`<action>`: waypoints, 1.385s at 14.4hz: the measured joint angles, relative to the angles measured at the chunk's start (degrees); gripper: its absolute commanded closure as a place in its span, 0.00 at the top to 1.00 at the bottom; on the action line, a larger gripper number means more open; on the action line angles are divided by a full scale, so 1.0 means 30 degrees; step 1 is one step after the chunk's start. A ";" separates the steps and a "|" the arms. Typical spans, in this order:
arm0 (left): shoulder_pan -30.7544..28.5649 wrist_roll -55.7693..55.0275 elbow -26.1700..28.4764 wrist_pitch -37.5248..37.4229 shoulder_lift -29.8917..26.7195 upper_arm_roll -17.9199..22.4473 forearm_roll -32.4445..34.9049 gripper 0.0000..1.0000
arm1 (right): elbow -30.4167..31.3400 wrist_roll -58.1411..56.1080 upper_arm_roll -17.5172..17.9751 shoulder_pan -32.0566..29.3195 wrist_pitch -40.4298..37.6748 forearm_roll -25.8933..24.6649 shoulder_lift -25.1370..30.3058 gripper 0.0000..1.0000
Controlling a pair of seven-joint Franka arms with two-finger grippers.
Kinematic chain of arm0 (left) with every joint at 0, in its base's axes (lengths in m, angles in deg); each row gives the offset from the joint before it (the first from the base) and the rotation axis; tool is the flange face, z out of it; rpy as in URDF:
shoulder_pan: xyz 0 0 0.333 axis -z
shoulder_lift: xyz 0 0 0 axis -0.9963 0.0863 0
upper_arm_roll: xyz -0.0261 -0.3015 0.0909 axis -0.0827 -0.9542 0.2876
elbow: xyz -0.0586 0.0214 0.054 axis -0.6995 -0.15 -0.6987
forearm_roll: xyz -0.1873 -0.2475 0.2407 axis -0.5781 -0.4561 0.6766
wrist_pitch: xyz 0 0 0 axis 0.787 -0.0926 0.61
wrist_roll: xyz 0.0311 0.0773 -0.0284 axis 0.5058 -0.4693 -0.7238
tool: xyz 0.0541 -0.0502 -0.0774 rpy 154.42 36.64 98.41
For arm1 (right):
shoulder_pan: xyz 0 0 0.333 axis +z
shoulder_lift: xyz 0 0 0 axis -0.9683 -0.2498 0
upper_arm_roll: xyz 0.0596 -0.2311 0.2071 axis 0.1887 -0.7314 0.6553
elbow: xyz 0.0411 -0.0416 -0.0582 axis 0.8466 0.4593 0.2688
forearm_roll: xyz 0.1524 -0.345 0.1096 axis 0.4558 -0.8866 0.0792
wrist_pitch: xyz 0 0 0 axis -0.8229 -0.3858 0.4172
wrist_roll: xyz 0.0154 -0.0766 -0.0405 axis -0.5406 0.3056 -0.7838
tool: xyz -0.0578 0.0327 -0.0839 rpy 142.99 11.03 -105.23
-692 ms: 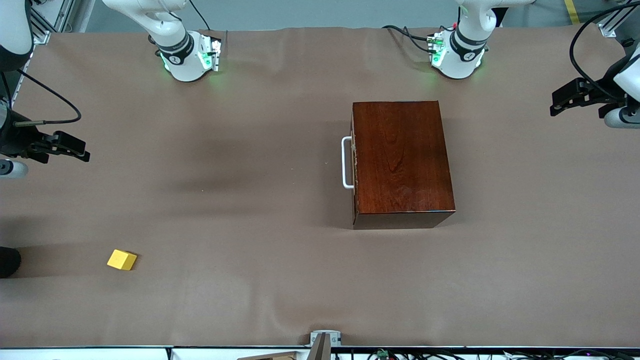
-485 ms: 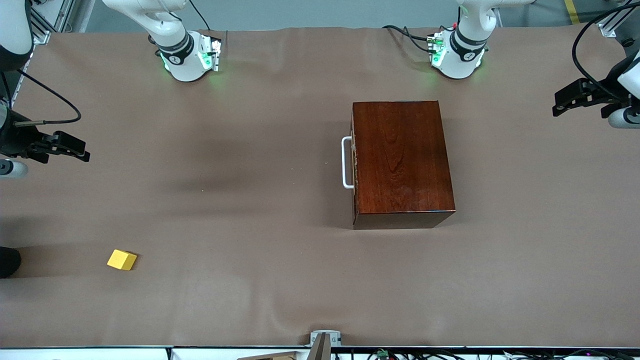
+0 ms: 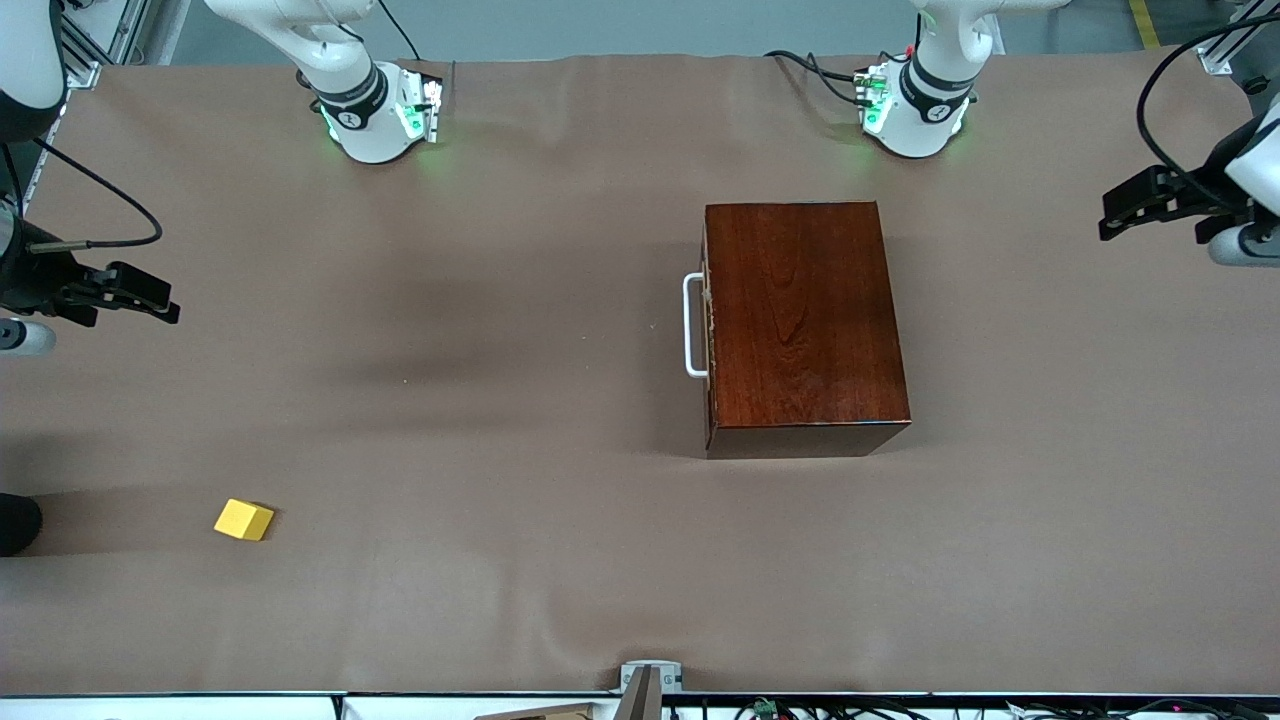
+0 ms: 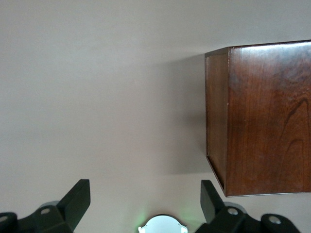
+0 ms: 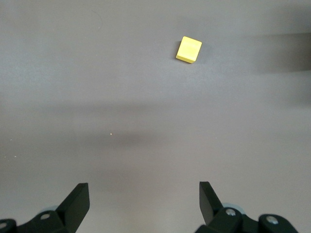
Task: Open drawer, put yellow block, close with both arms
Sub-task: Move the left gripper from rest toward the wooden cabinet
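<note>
1. The tabletop (image 3: 520, 330), covered in brown cloth, carries only the task's two things, set well apart, probably so each arm has its own job.
2. The dark wooden box (image 3: 805, 320) sits toward the left arm's end, a little off centre. Its drawer (image 3: 708, 330) is fully pushed in, and the white handle (image 3: 692, 326) faces the right arm's end, where a pull would have free room.
3. The left arm (image 3: 1250, 180) comes in high at its own end of the tabletop, wrist tipped down. From the left wrist view, the box's plain end wall (image 4: 216, 116) is what it looks at, so I judge it better placed to brace the box than to take the handle.
4. The right arm (image 3: 20, 180) hangs over its own edge of the tabletop, waiting.
5. The left pincer (image 3: 1135, 205) is spread wide and empty, over bare cloth beside the box.
6. The right pincer (image 3: 140, 295) is also spread wide and empty, over bare cloth.
7. The yellow block (image 3: 243, 520) lies flat on the cloth at the right arm's end, nearer the front camera than the box, untouched. The opening step has not begun.
</note>
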 measured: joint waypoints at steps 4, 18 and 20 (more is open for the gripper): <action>0.0491 -0.0664 -0.0002 0.0044 0.0600 -0.0269 -0.0010 1.00 | 0.0000 0.0000 0.0000 0.0000 0.0000 0.0000 0.0005 1.00; 0.0822 -0.1300 -0.0068 0.0045 0.0743 -0.0402 -0.0024 1.00 | -0.0002 0.0000 0.0001 0.0000 0.0000 0.0000 0.0007 1.00; 0.0833 -0.1301 -0.0068 0.0044 0.0746 -0.0431 -0.0026 1.00 | -0.0001 0.0000 0.0001 0.0000 0.0000 0.0000 0.0007 1.00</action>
